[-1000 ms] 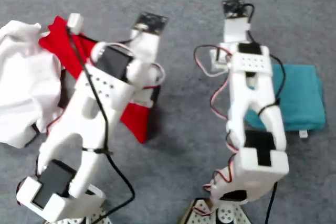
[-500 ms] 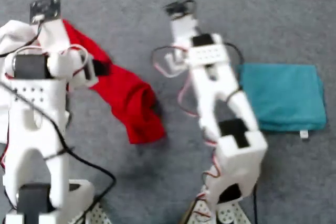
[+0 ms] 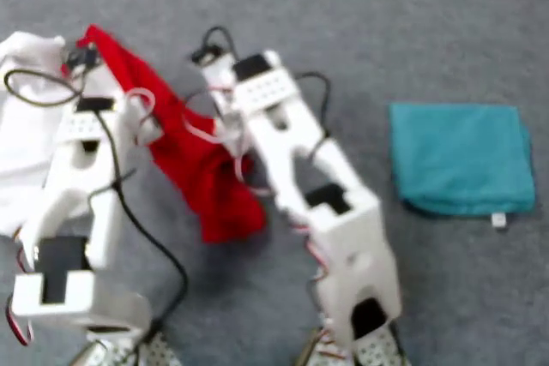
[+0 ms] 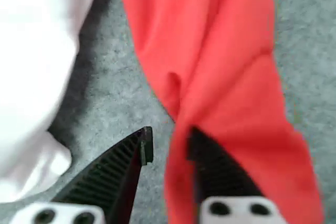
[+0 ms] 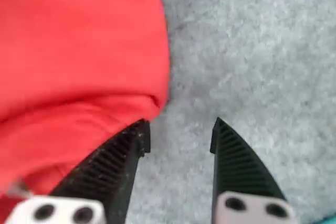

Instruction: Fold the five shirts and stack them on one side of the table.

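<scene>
my left gripper [image 4: 168, 148] gapes at the edge of the red shirt [image 4: 210, 51]; my right gripper [image 5: 178, 135] gapes just beside it. white shirt [image 3: 30, 126] at its 9 o'clock, folded teal shirt [image 3: 459, 156] at 3.

In my high view the white shirt runs off the left edge, and both arms lie across the red shirt [image 3: 219, 203], hiding much of its middle.

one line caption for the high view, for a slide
Left arm and right arm over a crumpled red shirt, white shirt beside it, folded teal shirt apart on the grey table.
</scene>
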{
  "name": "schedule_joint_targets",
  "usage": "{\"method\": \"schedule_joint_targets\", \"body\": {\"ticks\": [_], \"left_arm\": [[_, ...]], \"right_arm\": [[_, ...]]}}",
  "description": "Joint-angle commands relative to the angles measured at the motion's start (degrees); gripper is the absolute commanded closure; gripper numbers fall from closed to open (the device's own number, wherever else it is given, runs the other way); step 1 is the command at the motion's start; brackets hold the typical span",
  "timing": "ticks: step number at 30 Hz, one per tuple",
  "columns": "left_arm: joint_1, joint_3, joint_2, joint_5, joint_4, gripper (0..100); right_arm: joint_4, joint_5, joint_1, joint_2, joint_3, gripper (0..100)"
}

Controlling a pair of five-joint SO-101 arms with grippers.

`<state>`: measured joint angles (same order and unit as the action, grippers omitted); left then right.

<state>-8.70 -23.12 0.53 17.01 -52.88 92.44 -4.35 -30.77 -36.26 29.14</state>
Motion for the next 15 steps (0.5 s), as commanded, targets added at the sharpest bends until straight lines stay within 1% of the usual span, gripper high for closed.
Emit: {"method": "schedule_joint_targets", "body": {"ticks": [1,4,7,12,15], "left_arm": [[-2.7,0.2,-0.2,0.4,0.6,98],[-5.2,-0.1,-0.3,0.4,-0.8,98],[-6.9,1.5,-0.4,-2.5,-6.1,98],[-7.0,5.8,-0.5,-7.5,-18.3,98],[-7.8,6.7,-2.0,-8.8,-20.9,98]], "right_arm": [[4.4,-0.1,-0.9,0.9,5.3,80.2],[6.8,0.2,-1.0,1.4,7.9,80.2],[8.1,0.3,-1.3,1.6,10.5,80.2],[8.1,1.2,-3.5,1.3,12.6,80.0],[6.7,1.5,-6.4,0.4,11.4,80.0]]}}
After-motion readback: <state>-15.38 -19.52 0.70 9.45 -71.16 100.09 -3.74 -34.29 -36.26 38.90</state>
